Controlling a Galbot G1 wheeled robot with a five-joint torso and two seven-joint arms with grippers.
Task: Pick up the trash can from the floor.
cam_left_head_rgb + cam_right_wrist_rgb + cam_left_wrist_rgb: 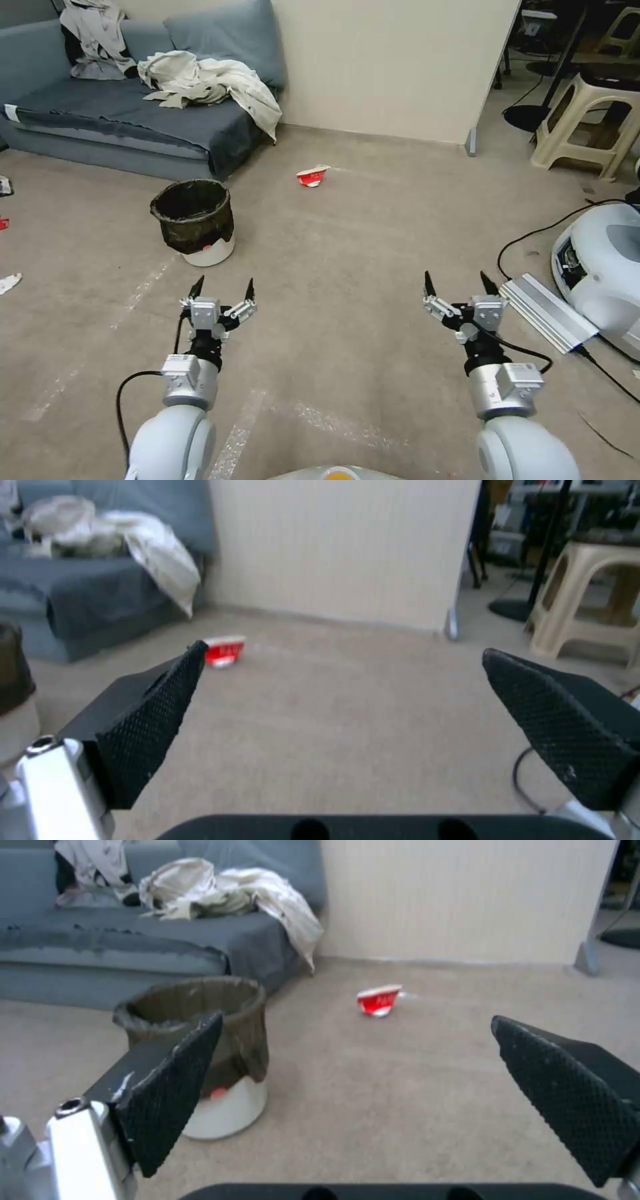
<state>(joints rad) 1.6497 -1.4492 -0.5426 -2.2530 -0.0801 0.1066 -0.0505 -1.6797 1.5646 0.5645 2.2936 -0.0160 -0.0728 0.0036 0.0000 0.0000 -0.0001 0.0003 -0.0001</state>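
white plastic with a dark bag folded over its rim, the trash can (pixel 194 221) stands upright on the floor (pixel 347 267), just in front of the grey sofa (pixel 133 107) and ahead of your left gripper (pixel 223 288), a little to its left. that gripper hangs released above the floor, jaws spread wide, short of the can and not touching it. your right gripper (pixel 460 283) is likewise spread and empty, well apart from the can. to do the reach well, bring the left gripper forward with one finger inside the rim and one outside, so you pinch the wall and bag together. the bag looks slack, so bite deep enough to catch the plastic. the crushed red cup (pixel 312 176) lies farther off and should not interfere.
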